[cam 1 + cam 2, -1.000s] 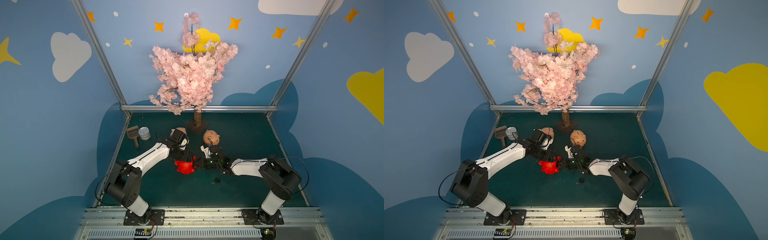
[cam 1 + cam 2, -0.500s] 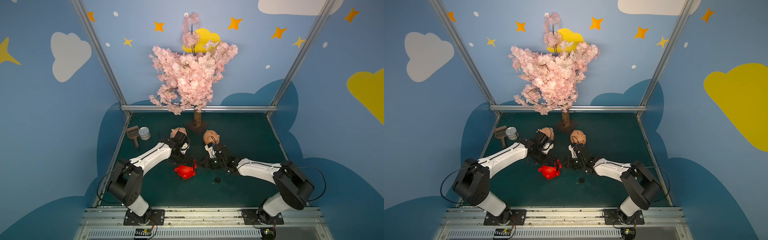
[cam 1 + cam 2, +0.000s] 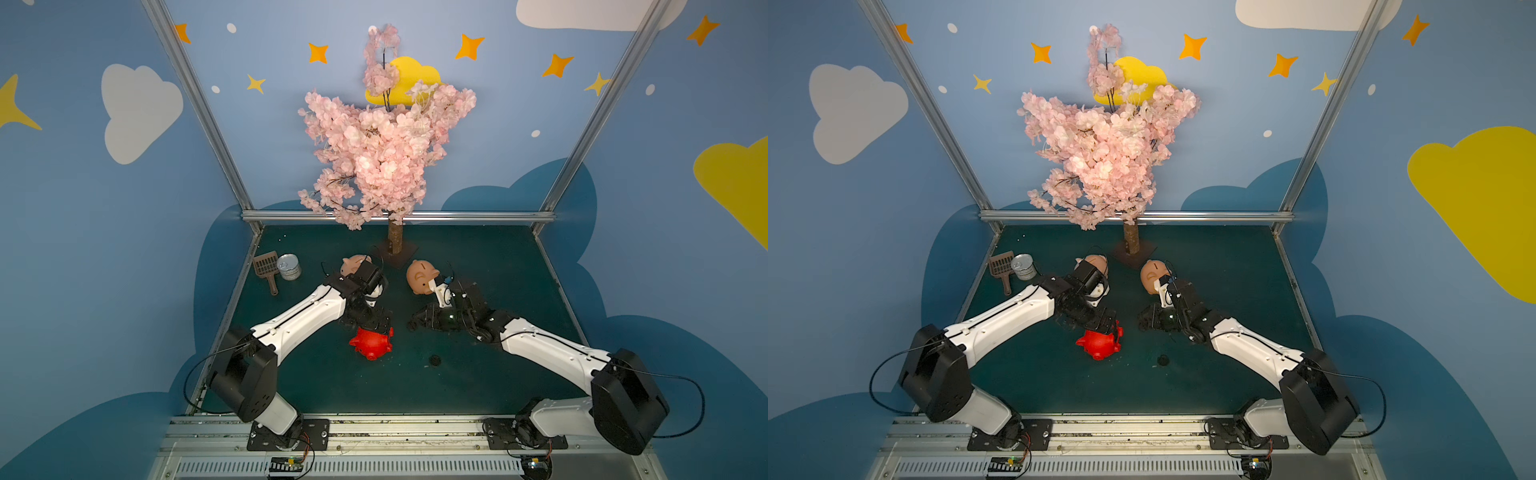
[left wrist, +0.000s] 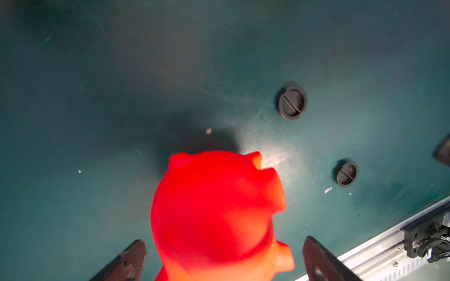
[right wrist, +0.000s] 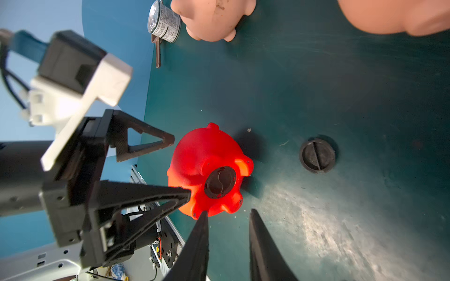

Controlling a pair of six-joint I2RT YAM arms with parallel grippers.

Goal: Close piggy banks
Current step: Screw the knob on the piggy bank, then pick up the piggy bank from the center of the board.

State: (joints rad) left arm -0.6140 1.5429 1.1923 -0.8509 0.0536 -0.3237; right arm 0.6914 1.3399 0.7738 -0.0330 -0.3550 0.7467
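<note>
The red piggy bank (image 3: 371,347) (image 3: 1100,343) lies on its side on the green mat, with a black plug (image 5: 220,182) seated in its belly. My left gripper (image 3: 369,328) (image 4: 224,242) is open wide; its fingers (image 5: 170,141) straddle the pig's rear and do not clamp it. To the pig's right my right gripper (image 3: 413,324) (image 5: 229,213) stands part open and empty. Two peach piggy banks stand farther back: one (image 3: 353,262) partly behind my left wrist, the other (image 3: 419,276) by my right wrist. Two loose black plugs (image 4: 291,102) (image 4: 347,173) lie on the mat.
A silver tin can (image 3: 289,267) and a brown scoop (image 3: 266,268) sit at the back left. The blossom tree's base (image 3: 395,253) stands at the back centre. One loose plug (image 3: 434,360) lies in front of my right gripper. A metal rail (image 3: 374,428) runs along the front.
My left gripper opened and let go of the red piggy bank, which now lies slightly nearer the front. My right gripper drew back from the pig to the right and opened partway.
</note>
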